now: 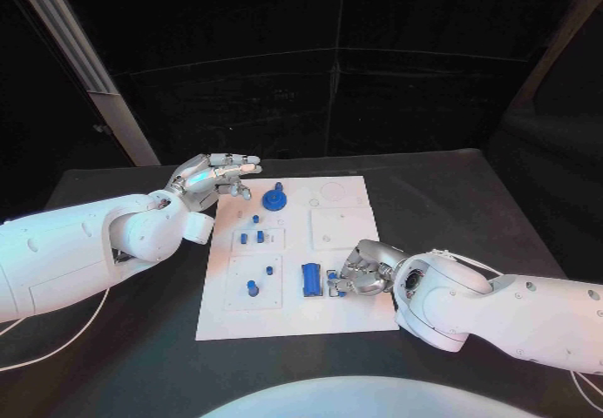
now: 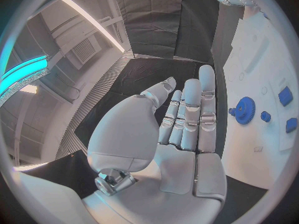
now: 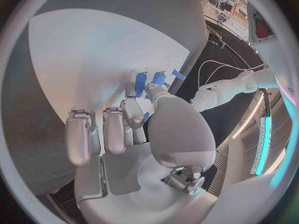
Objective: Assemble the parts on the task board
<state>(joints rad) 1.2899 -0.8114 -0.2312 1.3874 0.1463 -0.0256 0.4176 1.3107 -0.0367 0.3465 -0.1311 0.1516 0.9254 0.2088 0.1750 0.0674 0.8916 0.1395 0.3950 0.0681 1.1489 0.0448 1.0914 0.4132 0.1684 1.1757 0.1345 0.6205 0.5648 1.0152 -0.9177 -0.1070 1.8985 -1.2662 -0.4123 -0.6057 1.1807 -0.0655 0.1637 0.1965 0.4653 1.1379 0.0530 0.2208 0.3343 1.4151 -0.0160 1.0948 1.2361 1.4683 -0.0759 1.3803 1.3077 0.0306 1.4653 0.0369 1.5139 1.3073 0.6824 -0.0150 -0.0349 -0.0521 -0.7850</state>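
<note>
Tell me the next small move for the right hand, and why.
Probably open the right hand a little, releasing its pinch. Its fingertips appear closed around a small blue part at the task board, beside the long blue block. The left hand hovers open at the far edge, holding nothing.

The task board (image 1: pixel 352 261) is plain white, with faint pale outlines of squares and a circle on its surface. The parts on the task board are blue: a toothed gear (image 1: pixel 274 202), small pegs (image 1: pixel 255 236) and a long ridged block (image 1: pixel 310 280). The table (image 1: pixel 477 200) under the task board is black. Both hands (image 1: pixel 216 177) (image 1: pixel 362 272) at the task board's edges are silver, on white arms (image 1: pixel 76 248).
</note>
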